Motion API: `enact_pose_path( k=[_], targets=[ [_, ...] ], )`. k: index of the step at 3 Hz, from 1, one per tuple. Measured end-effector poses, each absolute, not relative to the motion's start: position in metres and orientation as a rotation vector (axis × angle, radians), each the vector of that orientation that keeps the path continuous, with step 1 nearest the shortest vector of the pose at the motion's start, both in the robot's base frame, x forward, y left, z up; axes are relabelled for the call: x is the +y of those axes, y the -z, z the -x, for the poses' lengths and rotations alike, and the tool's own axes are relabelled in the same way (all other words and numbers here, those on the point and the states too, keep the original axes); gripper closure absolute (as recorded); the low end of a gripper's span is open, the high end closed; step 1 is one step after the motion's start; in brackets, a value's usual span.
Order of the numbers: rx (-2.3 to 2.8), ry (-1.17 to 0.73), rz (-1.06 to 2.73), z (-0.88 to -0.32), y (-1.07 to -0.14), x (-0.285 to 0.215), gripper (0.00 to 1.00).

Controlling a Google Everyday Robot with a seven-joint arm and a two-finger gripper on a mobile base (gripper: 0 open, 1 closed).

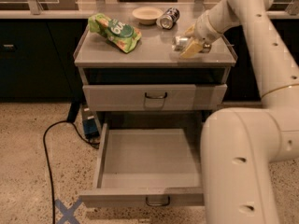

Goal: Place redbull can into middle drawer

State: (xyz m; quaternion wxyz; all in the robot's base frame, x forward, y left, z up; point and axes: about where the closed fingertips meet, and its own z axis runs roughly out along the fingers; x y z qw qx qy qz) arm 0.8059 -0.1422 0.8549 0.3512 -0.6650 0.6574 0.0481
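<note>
gripper (185, 43): I am seeing it low over the right part of the cabinet top (140, 54), reaching in from the right.
pincer state: the two tan fingers (192, 49) are clamping the silver can (178, 41), one on its far side and one on its near side.
silver can: it is held on its side just above the cabinet top, right of centre, between the fingers.
lower drawer (140, 197): it is standing pulled out toward me under the closed upper drawer (117, 97), with its grey floor showing and a dark loop handle (157, 201) on the front.
can and drawer: they are sitting well apart, the can up just above the top and the drawer low down, nearer me.
arm (238, 167): its white links are filling the right of my view and covering the drawer's right edge.
green bag (114, 31): it is lying on the left of the top.
bowl (147, 15) and dark can (168, 18): they are sitting at the back, just beside each other, apart from the gripper.
floor: a black cable (46, 146) is running left of the cabinet, and a blue tape cross (67, 212) is showing near the drawer's front left corner.
</note>
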Motion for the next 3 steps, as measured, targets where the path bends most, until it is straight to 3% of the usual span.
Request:
enact_pose_path(
  k=[1,3],
  targets=[
    [1.518,0.086,1.648,-0.78,-0.933,-0.205,1.0],
    [1.459,0.172,1.593,-0.758,-0.974,-0.229,1.0]
  ],
)
